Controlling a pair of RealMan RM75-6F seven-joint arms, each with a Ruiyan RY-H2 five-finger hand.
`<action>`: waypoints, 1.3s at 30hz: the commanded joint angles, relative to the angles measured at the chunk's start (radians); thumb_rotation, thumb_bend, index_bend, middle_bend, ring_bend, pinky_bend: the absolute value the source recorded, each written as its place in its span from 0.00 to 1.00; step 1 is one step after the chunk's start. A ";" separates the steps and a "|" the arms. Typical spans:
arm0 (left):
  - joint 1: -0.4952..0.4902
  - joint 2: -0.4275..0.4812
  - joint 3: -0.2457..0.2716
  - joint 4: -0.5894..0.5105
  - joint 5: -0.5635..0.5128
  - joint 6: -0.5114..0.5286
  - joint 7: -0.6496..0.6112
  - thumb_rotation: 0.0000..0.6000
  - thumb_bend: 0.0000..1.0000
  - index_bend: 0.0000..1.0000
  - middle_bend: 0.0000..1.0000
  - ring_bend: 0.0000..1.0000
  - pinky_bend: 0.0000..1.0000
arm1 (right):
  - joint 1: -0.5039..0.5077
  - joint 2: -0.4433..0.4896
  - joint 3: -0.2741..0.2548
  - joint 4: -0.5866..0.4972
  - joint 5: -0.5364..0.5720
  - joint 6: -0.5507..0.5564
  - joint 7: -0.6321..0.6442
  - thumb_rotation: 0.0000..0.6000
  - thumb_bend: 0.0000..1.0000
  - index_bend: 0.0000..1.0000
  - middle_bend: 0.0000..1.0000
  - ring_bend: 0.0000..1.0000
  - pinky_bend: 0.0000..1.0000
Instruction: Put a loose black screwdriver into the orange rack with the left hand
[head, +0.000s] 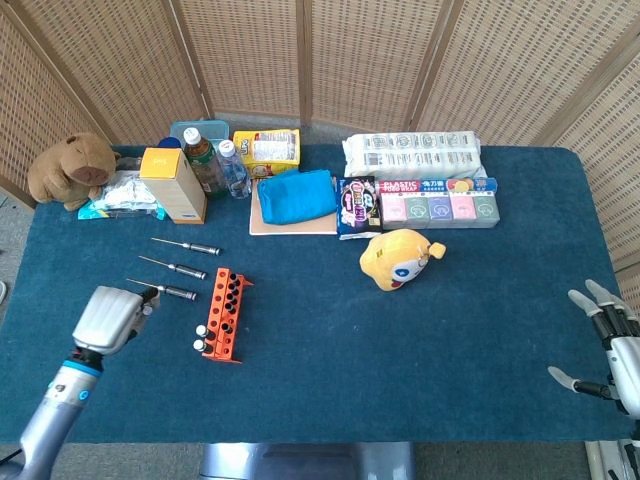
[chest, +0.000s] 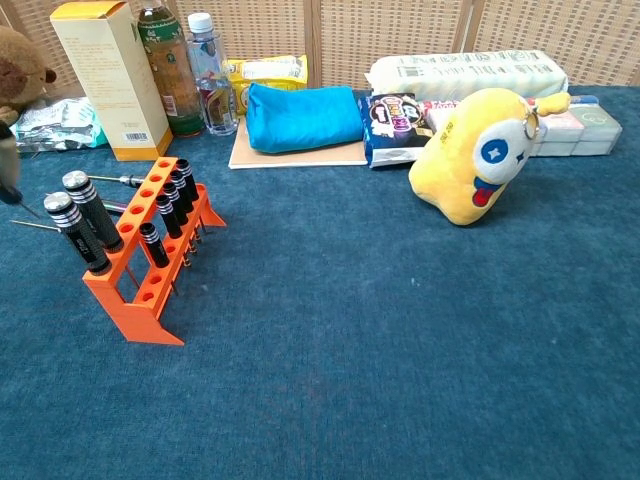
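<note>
Hidden and cut off

The left hand (head: 108, 315) covers its own fingers; the right hand (head: 612, 345) runs off the frame edge.

Three loose black screwdrivers (head: 187, 245) lie flat, roughly parallel, at ten o'clock of the orange rack (head: 222, 314), which stands upright holding several black-handled screwdrivers.
</note>
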 joint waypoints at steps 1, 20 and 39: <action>0.018 0.044 0.001 -0.033 0.029 0.029 -0.040 1.00 0.42 0.52 1.00 1.00 1.00 | 0.001 -0.002 -0.001 -0.002 0.000 -0.002 -0.006 1.00 0.00 0.12 0.00 0.00 0.00; 0.008 0.276 -0.024 -0.191 0.064 -0.021 -0.451 1.00 0.41 0.52 1.00 1.00 1.00 | 0.006 -0.007 -0.009 -0.010 -0.003 -0.018 -0.032 1.00 0.00 0.12 0.00 0.00 0.00; -0.169 0.785 -0.066 -0.348 0.100 -0.411 -1.023 1.00 0.41 0.52 1.00 1.00 1.00 | 0.015 -0.037 -0.018 -0.026 -0.003 -0.042 -0.119 1.00 0.00 0.12 0.00 0.00 0.00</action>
